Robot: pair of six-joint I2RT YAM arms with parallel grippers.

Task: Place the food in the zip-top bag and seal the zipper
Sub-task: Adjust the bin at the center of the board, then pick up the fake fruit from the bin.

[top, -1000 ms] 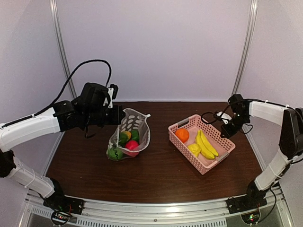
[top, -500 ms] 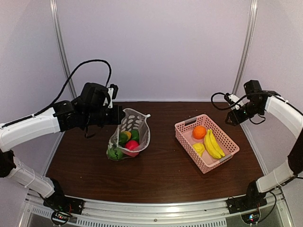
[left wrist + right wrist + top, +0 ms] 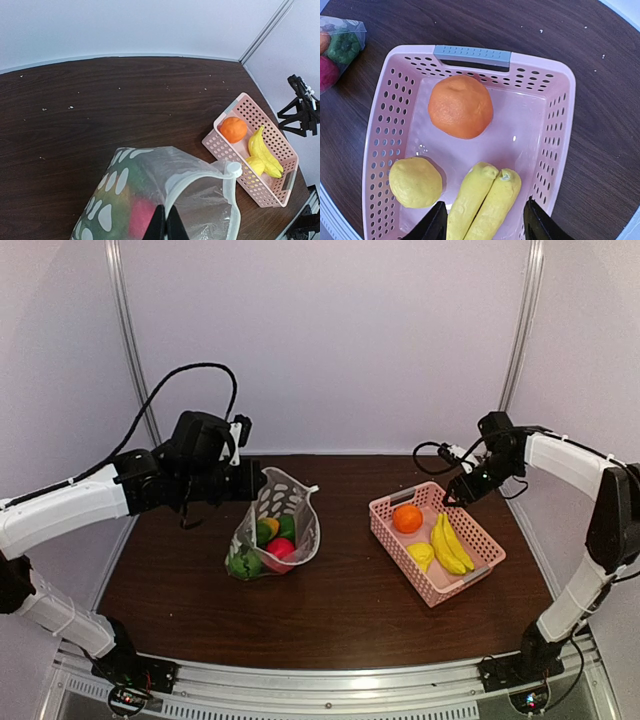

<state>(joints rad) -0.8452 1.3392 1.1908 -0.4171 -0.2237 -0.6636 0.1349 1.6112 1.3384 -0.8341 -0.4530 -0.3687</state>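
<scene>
Top view. The left gripper [image 3: 247, 480] pinches the far-left rim of the bag [image 3: 290, 502], holding it up at centre-left of the table [image 3: 340, 625]. A red fruit [image 3: 280, 548] and a green vegetable [image 3: 243, 563] lie inside. The right gripper [image 3: 462, 490] hangs over the far end of the basket [image 3: 432, 600], which holds the orange [image 3: 407, 518], bananas [image 3: 447, 545] and lemon [image 3: 421, 556].

Left wrist. The jaws are pressed together on the zipper strip [image 3: 197, 176]. This view shows the mouth gaping, with the slider [image 3: 232, 169] at its right end.

Right wrist. The jaws are spread and empty, straddling the bananas [image 3: 485, 200]. Their lie is plain here. To pick well, I'd drop straight down, close across their narrow width and stay clear of the basket wall.
</scene>
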